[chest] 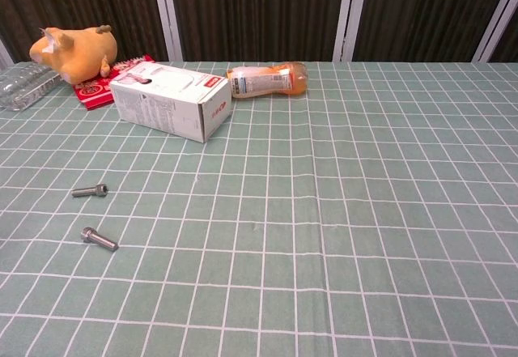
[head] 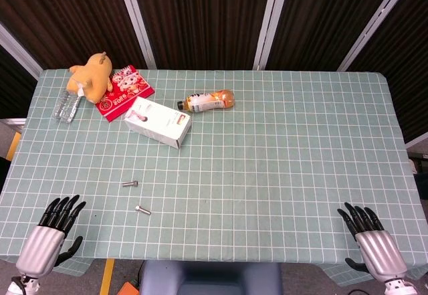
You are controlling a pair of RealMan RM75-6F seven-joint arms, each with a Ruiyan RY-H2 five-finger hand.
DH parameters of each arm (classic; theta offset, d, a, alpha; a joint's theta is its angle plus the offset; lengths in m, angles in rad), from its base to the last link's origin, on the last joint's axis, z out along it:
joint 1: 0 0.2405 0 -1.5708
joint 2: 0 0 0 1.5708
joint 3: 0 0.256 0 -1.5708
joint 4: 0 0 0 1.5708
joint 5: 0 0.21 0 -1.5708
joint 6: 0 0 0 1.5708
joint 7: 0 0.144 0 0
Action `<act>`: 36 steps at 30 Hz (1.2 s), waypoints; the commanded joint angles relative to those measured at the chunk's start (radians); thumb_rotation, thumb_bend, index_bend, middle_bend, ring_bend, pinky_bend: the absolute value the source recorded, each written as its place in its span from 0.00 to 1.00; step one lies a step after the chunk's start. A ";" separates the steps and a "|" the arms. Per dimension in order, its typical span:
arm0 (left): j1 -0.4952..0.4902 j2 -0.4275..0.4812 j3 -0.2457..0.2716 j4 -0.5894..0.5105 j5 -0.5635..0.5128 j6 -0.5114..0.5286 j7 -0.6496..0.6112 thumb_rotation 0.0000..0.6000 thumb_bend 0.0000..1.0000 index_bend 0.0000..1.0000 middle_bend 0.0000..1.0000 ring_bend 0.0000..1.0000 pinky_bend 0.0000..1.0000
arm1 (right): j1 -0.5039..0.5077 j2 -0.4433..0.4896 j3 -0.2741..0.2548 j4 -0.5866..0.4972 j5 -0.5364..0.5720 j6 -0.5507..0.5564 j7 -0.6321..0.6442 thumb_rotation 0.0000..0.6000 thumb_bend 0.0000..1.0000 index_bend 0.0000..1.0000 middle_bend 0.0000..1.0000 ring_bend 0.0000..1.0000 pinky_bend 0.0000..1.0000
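Left hand [head: 52, 231] empty, fingers spread, at near table edge; nearest: two small steel bolts, near bolt [head: 142, 209] and far bolt [head: 130, 184], lying flat, apart. Right hand [head: 372, 236] empty, fingers spread.

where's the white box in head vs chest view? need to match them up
Head view: white box lies upper left of centre, below the red packet.
Chest view: white box sits upper left, in front of the red packet.
Shared landmark: the orange bottle lying on its side just right of the box, a little farther back, in both views.
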 commanded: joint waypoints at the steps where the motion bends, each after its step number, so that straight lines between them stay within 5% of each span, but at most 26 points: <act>1: 0.001 -0.003 -0.001 0.001 0.003 -0.003 0.001 1.00 0.39 0.00 0.09 0.02 0.12 | 0.000 0.003 0.000 -0.001 -0.001 0.001 0.005 1.00 0.16 0.00 0.00 0.00 0.00; 3: -0.001 -0.014 -0.002 0.004 0.014 -0.011 0.003 1.00 0.39 0.00 0.34 0.18 0.31 | 0.001 0.007 -0.001 -0.002 -0.009 0.005 0.015 1.00 0.16 0.00 0.00 0.00 0.00; 5: -0.023 -0.092 -0.022 0.030 0.039 -0.024 -0.009 1.00 0.39 0.02 0.64 0.53 0.73 | -0.001 0.012 0.001 -0.003 -0.012 0.014 0.029 1.00 0.15 0.00 0.00 0.00 0.00; 7: -0.047 -0.141 -0.028 0.068 0.055 -0.057 -0.021 1.00 0.39 0.08 0.83 0.78 0.96 | 0.002 0.013 -0.001 0.000 -0.009 0.005 0.033 1.00 0.15 0.00 0.00 0.00 0.00; 8: -0.068 -0.167 -0.033 0.090 0.065 -0.085 -0.019 1.00 0.39 0.11 0.90 0.85 1.00 | 0.005 0.014 -0.001 0.000 -0.007 -0.002 0.035 1.00 0.15 0.00 0.00 0.00 0.00; 13: -0.134 -0.253 -0.058 0.155 0.061 -0.200 0.038 1.00 0.39 0.24 1.00 1.00 1.00 | 0.011 0.022 -0.001 -0.004 0.000 -0.016 0.031 1.00 0.15 0.00 0.00 0.00 0.00; 24: -0.186 -0.435 -0.131 0.252 -0.033 -0.281 0.078 1.00 0.38 0.36 1.00 1.00 1.00 | 0.018 0.019 0.007 -0.005 0.028 -0.034 0.024 1.00 0.15 0.00 0.00 0.00 0.00; 36: -0.208 -0.489 -0.152 0.299 -0.123 -0.351 0.154 1.00 0.38 0.44 1.00 1.00 1.00 | 0.025 0.018 0.015 -0.005 0.052 -0.047 0.018 1.00 0.15 0.00 0.00 0.00 0.00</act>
